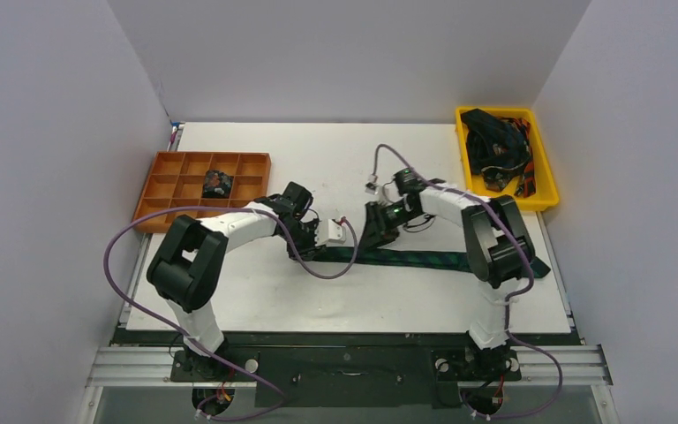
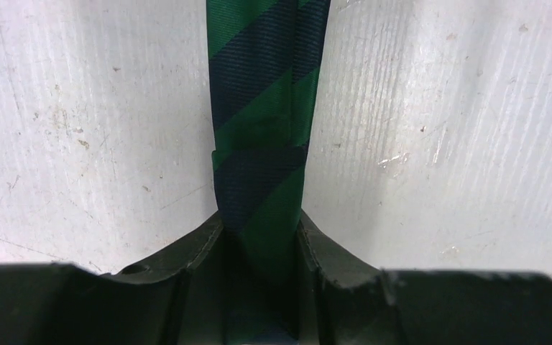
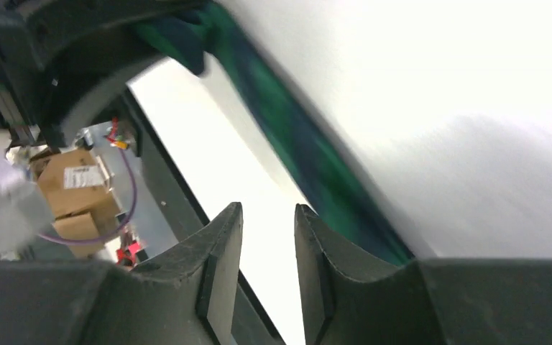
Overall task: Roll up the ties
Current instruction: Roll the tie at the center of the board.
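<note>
A green and navy striped tie (image 1: 441, 260) lies flat across the table, running left to right. My left gripper (image 1: 316, 248) is shut on its left end. In the left wrist view the tie (image 2: 262, 122) runs straight up from between the fingers (image 2: 198, 248). My right gripper (image 1: 376, 235) hovers just above the tie, a little right of the left gripper. Its jaws stand a small gap apart with nothing between them (image 3: 268, 219). The tie (image 3: 295, 136) passes to the right of them. A small dark rolled tie (image 1: 217, 184) sits in the orange tray.
The orange compartment tray (image 1: 172, 190) stands at the back left. A yellow bin (image 1: 543, 190) with several loose dark ties (image 1: 497, 146) stands at the back right. Purple cables loop from both arms. The left arm's body (image 3: 79, 65) shows near the right gripper.
</note>
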Robot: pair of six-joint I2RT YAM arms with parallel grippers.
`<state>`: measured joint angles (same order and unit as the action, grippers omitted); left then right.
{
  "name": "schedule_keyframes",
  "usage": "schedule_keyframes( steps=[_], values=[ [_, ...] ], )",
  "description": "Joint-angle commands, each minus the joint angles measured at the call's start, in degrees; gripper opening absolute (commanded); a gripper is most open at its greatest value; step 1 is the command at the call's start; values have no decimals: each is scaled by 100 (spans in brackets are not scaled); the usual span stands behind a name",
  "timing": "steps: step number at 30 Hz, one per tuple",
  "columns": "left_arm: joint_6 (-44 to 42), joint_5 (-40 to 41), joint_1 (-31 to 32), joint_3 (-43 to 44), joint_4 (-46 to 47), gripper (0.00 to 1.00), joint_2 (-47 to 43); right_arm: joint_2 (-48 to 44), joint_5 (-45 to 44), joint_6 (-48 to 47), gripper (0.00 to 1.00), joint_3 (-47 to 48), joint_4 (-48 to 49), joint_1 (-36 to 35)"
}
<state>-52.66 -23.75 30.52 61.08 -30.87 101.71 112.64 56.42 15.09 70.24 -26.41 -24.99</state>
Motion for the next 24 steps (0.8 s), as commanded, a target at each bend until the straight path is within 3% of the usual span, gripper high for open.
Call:
schedule_keyframes(
  steps=[1, 7, 11, 17, 24],
  values=[
    [202, 140, 358, 313, -505, 27, 265, -609, -739, -2767, 28, 329, -3389, 1380],
    [502, 219, 618, 605, -618, 26, 528, -963, -3006, -3808, 20, 357, -4428, 2606],
    [587, 144, 699, 812, -745, 26, 659, -1116, -4306, -4221, 19, -19, -4226, 2992],
    [732, 157, 917, 1001, -787, 26, 776, -685, -5219, -4393, 18, -82, -3611, 3651],
    [1197, 79, 1255, 1716, -879, 26, 1263, -141, -5834, -4950, 18, 314, -3532, 4491]
  ],
)
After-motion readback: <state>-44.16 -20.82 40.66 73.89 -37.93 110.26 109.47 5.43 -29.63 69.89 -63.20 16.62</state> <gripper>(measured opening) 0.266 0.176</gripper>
